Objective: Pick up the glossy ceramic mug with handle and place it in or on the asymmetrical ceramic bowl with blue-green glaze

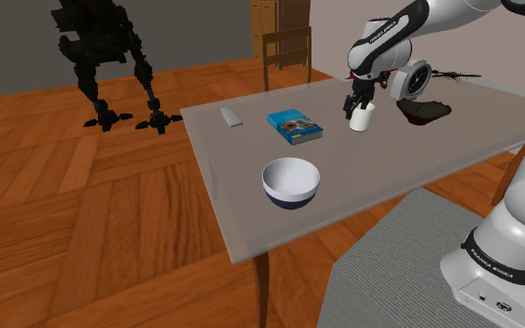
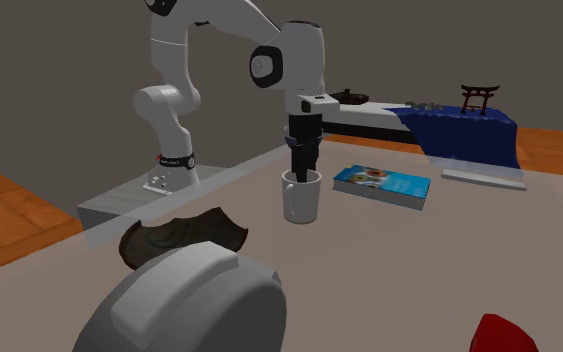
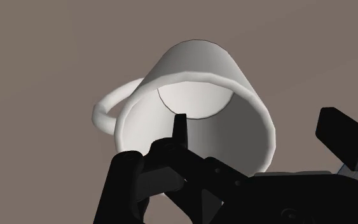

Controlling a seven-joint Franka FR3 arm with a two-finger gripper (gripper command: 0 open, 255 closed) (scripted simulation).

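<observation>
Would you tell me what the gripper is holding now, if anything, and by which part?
Nothing yet: the open gripper straddles the wall of the white mug opposite its handle, one finger inside, one outside, neither touching.

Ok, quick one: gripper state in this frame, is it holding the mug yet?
Gripper: open. One finger is inside the white mug and the other is outside its wall, so it is not clasped yet.

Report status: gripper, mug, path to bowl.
Gripper open, straddling mug wall. Mug upright on table, not yet lifted. Book away from route to bowl, probably clear.
</observation>
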